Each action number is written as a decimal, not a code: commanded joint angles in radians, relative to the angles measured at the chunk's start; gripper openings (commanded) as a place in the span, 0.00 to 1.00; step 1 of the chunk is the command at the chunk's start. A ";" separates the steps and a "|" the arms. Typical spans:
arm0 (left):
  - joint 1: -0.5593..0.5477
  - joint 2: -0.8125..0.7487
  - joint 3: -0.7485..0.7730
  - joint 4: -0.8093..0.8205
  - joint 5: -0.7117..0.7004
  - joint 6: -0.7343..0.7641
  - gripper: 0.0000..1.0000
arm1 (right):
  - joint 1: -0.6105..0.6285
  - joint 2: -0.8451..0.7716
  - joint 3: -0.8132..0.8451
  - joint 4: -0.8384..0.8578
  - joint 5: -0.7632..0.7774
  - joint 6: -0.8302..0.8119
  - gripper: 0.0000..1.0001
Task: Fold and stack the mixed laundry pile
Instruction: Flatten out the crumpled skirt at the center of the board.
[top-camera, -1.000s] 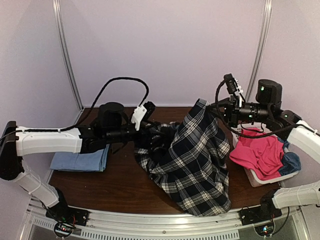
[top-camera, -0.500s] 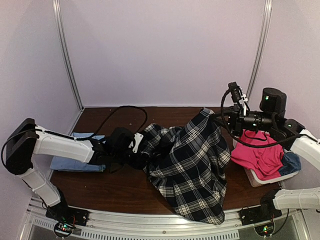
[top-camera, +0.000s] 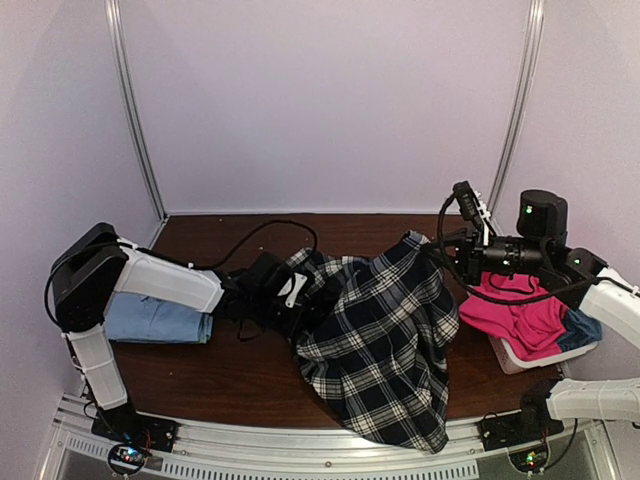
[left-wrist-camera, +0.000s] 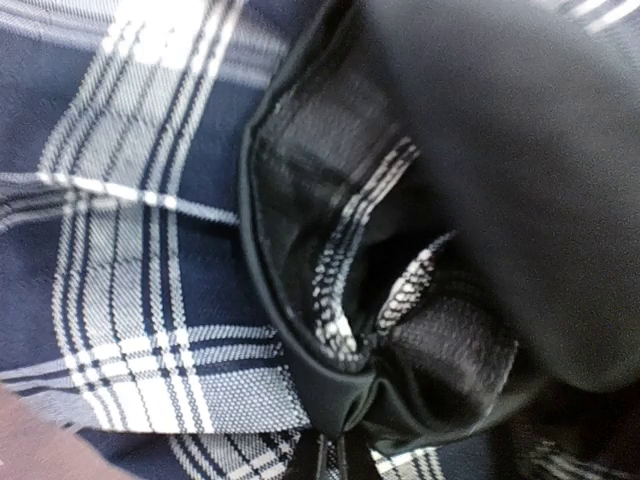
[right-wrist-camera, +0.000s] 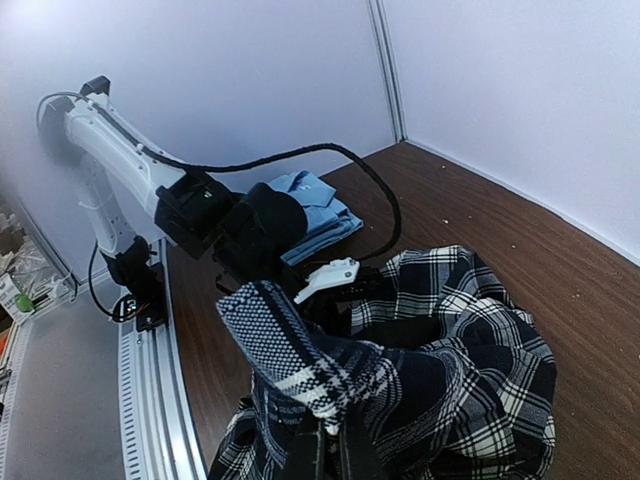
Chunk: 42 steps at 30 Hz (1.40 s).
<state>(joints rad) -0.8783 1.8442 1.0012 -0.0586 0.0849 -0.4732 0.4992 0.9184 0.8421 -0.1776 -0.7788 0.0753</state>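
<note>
Plaid shirt lower than before

You've got pale lilac walls at 9, 12, 3 o'clock | dark wood table | metal posts at 10 and 2 | light even

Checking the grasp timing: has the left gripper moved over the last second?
Yes. The left gripper has dropped into the plaid shirt, where it has shut on the fabric.

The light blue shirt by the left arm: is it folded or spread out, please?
Folded: the light blue shirt lies as a compact, layered rectangle.
</note>
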 joint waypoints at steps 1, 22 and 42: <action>0.025 -0.178 0.007 0.018 0.071 0.113 0.00 | 0.004 -0.021 -0.016 -0.030 0.160 -0.018 0.00; 0.265 -0.494 -0.311 0.341 0.316 0.144 0.00 | 0.003 -0.070 -0.383 0.347 0.406 0.192 0.00; 0.111 -0.531 -0.105 -0.207 -0.167 0.483 0.45 | 0.039 -0.053 -0.398 0.316 0.373 0.151 0.00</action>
<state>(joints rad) -0.8585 1.4025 0.9215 -0.3225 -0.0223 0.1005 0.5323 0.9089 0.4385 0.1223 -0.4297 0.2314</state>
